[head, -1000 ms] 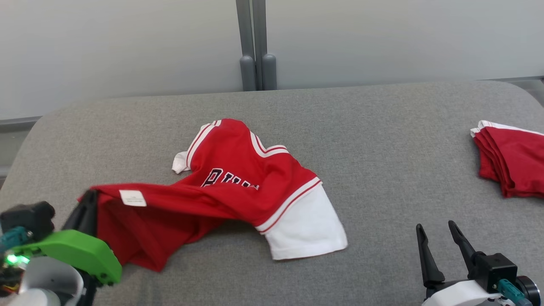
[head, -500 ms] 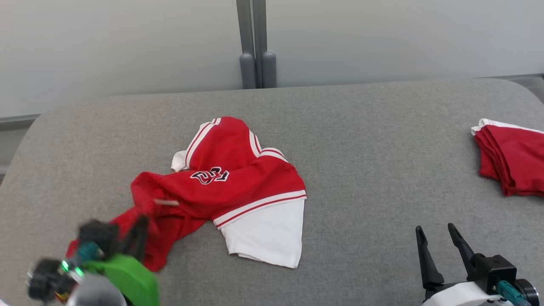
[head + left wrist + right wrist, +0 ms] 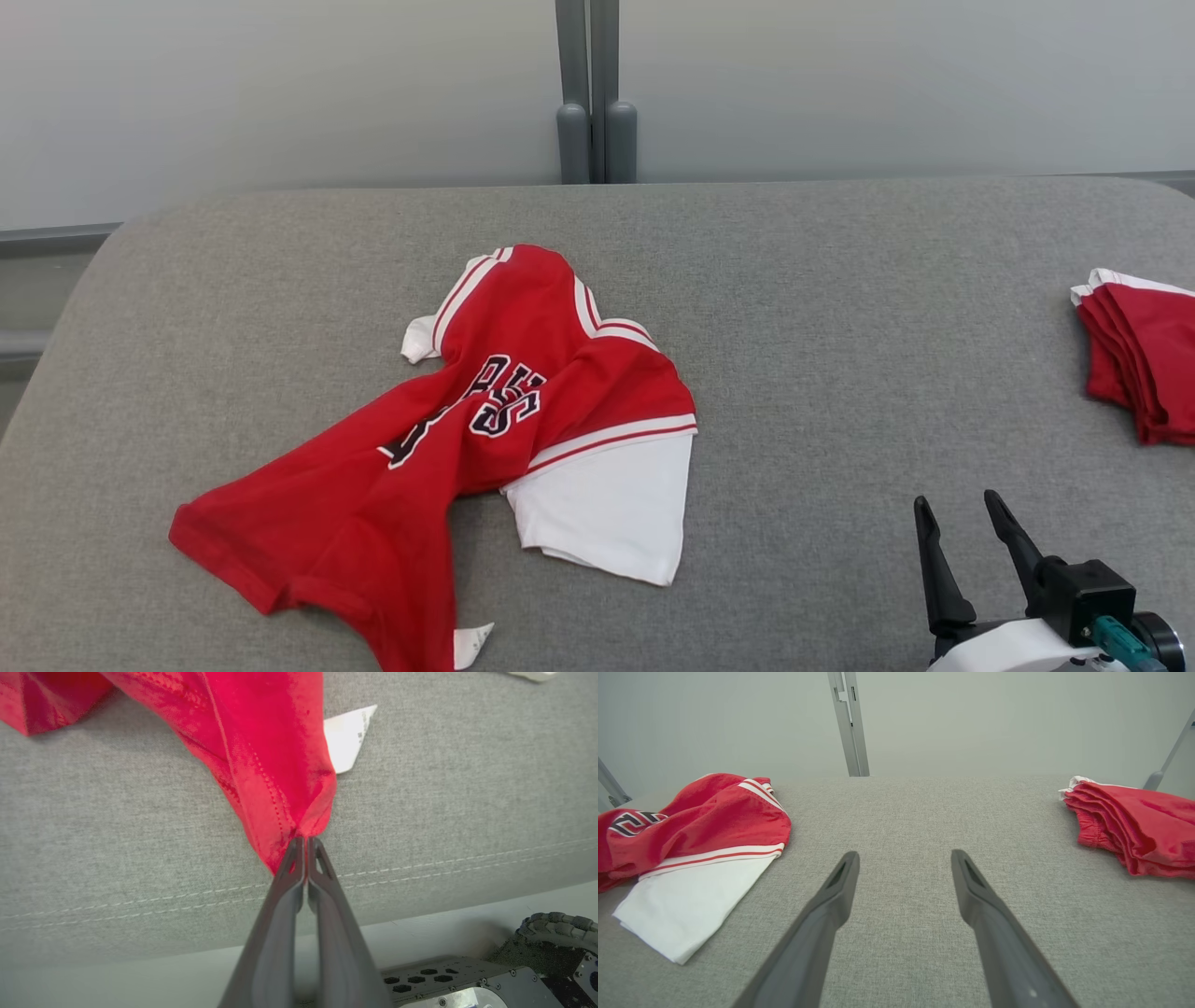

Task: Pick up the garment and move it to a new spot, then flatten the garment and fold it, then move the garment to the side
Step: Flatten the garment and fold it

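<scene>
Left wrist view: red jersey shirt (image 3: 261, 742) is caught by a hem corner between the left gripper (image 3: 306, 842) fingers. The tips are pressed together on the stitched hem fold with no gap between them. The cloth fans out beyond the tips and off to their left, across the grey padded surface (image 3: 117, 835). A white care label (image 3: 348, 737) pokes out from under the cloth just right of and beyond the tips, flat on the padding. The double stitch line of the pad edge runs crosswise behind the fingers. Nearer than that is pale floor, with a knobbly black wheel (image 3: 556, 931) low on the right of the fingers.

Head view: the shirt lies crumpled, well to the left of the right gripper (image 3: 957, 504) fingers. Its dark lettering (image 3: 504, 401) is twisted across the chest. The white sleeve (image 3: 607, 504) lies flat on the side nearest those fingers, and the red body trails toward the near edge (label corner peeks out there too).

The right gripper's fingers are spread apart with nothing between them, over bare padding. In the right wrist view the sleeve sits off to their left and a folded red garment with white trim (image 3: 1134, 821) ahead on their right, both clear of the tips. Twin grey posts (image 3: 596, 93) stand beyond the far edge, against a pale wall.
</scene>
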{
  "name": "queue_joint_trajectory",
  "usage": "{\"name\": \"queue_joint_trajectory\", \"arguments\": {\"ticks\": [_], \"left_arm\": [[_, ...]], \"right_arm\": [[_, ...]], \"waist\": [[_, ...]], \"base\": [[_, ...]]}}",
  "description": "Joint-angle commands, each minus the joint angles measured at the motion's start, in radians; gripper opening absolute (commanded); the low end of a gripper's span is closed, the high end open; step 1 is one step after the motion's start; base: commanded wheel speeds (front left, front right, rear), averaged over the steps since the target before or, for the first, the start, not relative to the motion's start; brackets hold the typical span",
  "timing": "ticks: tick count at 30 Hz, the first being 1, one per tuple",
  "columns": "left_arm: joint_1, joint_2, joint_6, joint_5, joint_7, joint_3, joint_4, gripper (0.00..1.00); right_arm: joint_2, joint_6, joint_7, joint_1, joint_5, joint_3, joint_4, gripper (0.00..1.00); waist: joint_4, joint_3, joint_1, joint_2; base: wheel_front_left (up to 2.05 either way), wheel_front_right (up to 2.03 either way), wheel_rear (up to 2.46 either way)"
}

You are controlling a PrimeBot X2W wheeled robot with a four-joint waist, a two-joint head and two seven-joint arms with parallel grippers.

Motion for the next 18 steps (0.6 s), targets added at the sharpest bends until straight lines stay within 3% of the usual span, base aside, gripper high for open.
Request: {"name": "queue_joint_trajectory", "arguments": {"ticks": [1, 2, 4, 5, 6, 8, 14, 18], "left_arm": [[0.009, -0.005, 0.004, 0.004, -0.019, 0.007, 0.027, 0.00], [0.010, -0.012, 0.007, 0.003, -0.033, 0.012, 0.041, 0.00], [0.023, -0.041, -0.008, -0.042, -0.067, 0.043, 0.047, 0.34], [0.030, -0.056, -0.035, -0.070, -0.076, 0.054, 0.033, 0.77], [0.033, -0.062, -0.057, -0.091, -0.079, 0.061, 0.018, 1.00], [0.032, -0.052, -0.078, -0.115, -0.070, 0.073, -0.021, 1.00], [0.003, -0.026, -0.035, -0.081, -0.058, 0.078, -0.214, 1.00], [-0.022, -0.054, -0.009, -0.049, -0.127, 0.103, -0.310, 1.00]], "right_arm": [[-0.005, -0.002, 0.000, -0.006, -0.005, 0.001, 0.001, 1.00], [-0.005, -0.002, 0.000, -0.007, -0.005, 0.002, 0.001, 1.00], [-0.006, -0.002, 0.000, -0.009, -0.005, 0.005, 0.002, 1.00], [-0.008, -0.002, 0.000, -0.010, -0.004, 0.006, 0.002, 1.00], [-0.009, -0.002, 0.000, -0.009, -0.004, 0.005, 0.002, 1.00], [-0.009, -0.002, 0.000, -0.005, -0.003, 0.007, 0.002, 1.00], [-0.015, -0.002, 0.000, -0.012, -0.009, 0.015, -0.006, 1.00], [-0.017, -0.002, 0.000, -0.016, -0.011, 0.008, -0.013, 1.00]], "waist": [[0.000, -0.001, 0.0000, 0.0000], [0.000, -0.002, 0.0000, 0.0000], [-0.004, -0.002, 0.0000, 0.0000], [-0.008, -0.003, 0.0000, 0.0000], [-0.010, -0.004, 0.0000, 0.0000], [-0.017, -0.007, 0.0000, 0.0000], [-0.054, -0.010, 0.0000, 0.0000], [-0.077, -0.006, 0.0000, 0.0000]], "base": [[0.00, 0.00, 0.00], [0.00, 0.00, 0.00], [0.00, 0.00, 0.00], [0.00, 0.00, 0.00], [0.00, 0.00, 0.00], [0.00, 0.00, 0.00], [0.00, 0.00, 0.00], [0.00, 0.00, 0.00]]}}
